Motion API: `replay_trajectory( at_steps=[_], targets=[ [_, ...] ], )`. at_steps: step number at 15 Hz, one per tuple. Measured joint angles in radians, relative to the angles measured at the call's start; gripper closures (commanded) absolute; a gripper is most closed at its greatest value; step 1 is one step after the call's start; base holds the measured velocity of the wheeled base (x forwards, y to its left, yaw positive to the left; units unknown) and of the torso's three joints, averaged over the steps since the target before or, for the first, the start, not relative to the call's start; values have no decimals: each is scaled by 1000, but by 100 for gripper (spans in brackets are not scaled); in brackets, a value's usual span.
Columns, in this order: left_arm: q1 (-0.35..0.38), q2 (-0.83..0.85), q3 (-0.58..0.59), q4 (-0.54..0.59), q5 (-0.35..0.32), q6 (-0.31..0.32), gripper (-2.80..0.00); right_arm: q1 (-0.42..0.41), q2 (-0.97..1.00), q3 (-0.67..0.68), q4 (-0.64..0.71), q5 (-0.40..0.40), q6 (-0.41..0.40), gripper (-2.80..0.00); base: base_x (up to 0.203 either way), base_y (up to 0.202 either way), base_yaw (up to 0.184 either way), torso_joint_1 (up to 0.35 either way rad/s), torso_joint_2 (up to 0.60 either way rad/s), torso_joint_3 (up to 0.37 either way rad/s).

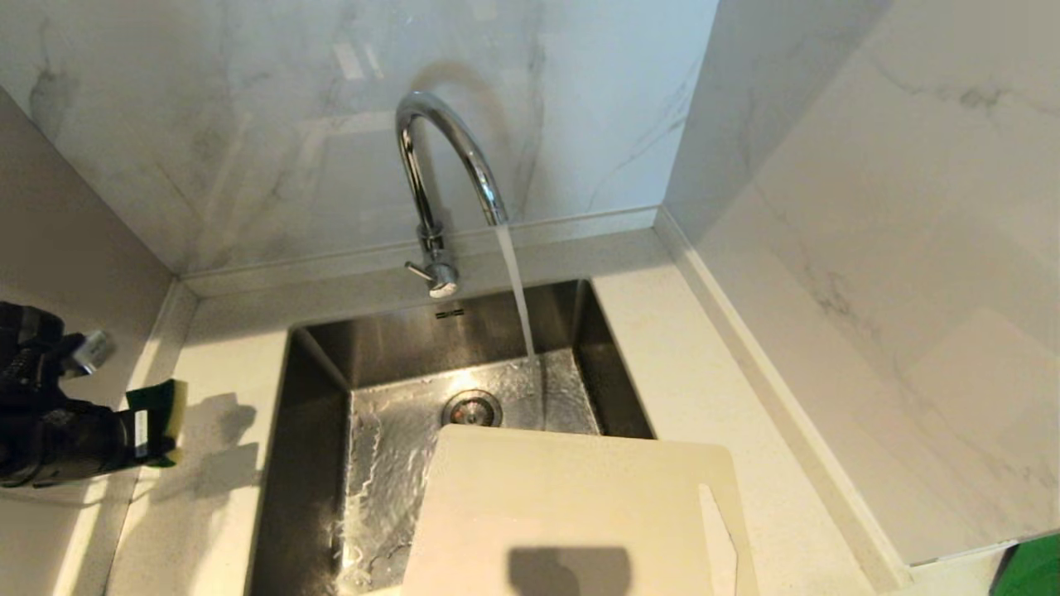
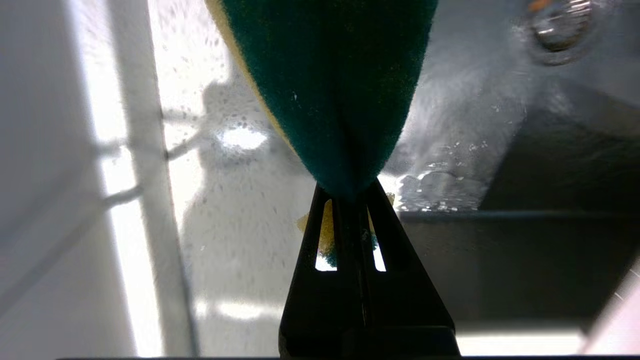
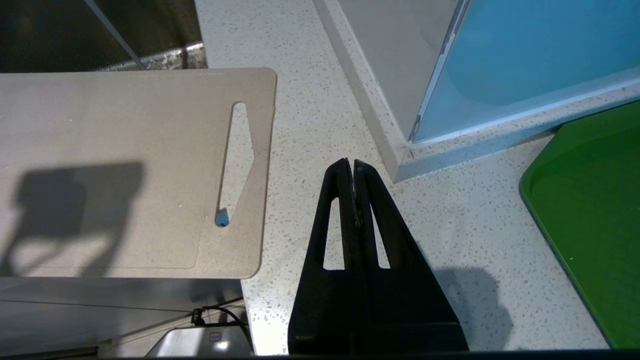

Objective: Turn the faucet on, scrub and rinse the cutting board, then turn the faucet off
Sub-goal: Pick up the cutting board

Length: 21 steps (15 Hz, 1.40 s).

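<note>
The chrome faucet (image 1: 439,174) arches over the steel sink (image 1: 319,389), and a stream of water (image 1: 517,290) runs from its spout into the basin. Its small lever (image 1: 416,268) sticks out at the base. The cream cutting board (image 1: 571,513) lies across the sink's near right corner, handle slot (image 1: 719,538) over the counter; it also shows in the right wrist view (image 3: 125,165). My left gripper (image 1: 157,426), above the counter left of the sink, is shut on a green-and-yellow sponge (image 1: 166,410) (image 2: 330,90). My right gripper (image 3: 351,167) hangs shut and empty over the counter beside the board.
Marble walls close the counter at the back and right (image 1: 869,207). A green tray (image 3: 590,200) lies on the counter at the far right. The sink floor around the drain (image 1: 472,408) is wet.
</note>
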Motion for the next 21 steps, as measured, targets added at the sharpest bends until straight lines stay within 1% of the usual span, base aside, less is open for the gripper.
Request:
replay_trajectory(
  at_steps=[2, 4, 9, 12, 15, 18, 21],
  targets=[
    [-22, -144, 13, 67, 0, 22, 0, 0, 0, 0, 0, 0, 0, 0, 0, 0, 0, 0, 0, 0],
    [-41, -296, 8, 173, 0, 43, 0, 0, 0, 0, 0, 0, 0, 0, 0, 0, 0, 0, 0, 0],
    [-59, -693, -92, 502, 2, 93, 0, 0, 0, 0, 0, 0, 0, 0, 0, 0, 0, 0, 0, 0],
    [-61, -887, -149, 641, 3, 109, 0, 0, 0, 0, 0, 0, 0, 0, 0, 0, 0, 0, 0, 0],
    [-61, -1057, -173, 730, 3, 137, 0, 0, 0, 0, 0, 0, 0, 0, 0, 0, 0, 0, 0, 0],
    [-60, -1196, -179, 765, 2, 147, 0, 0, 0, 0, 0, 0, 0, 0, 0, 0, 0, 0, 0, 0],
    [-61, -1282, -179, 814, 3, 147, 0, 0, 0, 0, 0, 0, 0, 0, 0, 0, 0, 0, 0, 0]
  ],
)
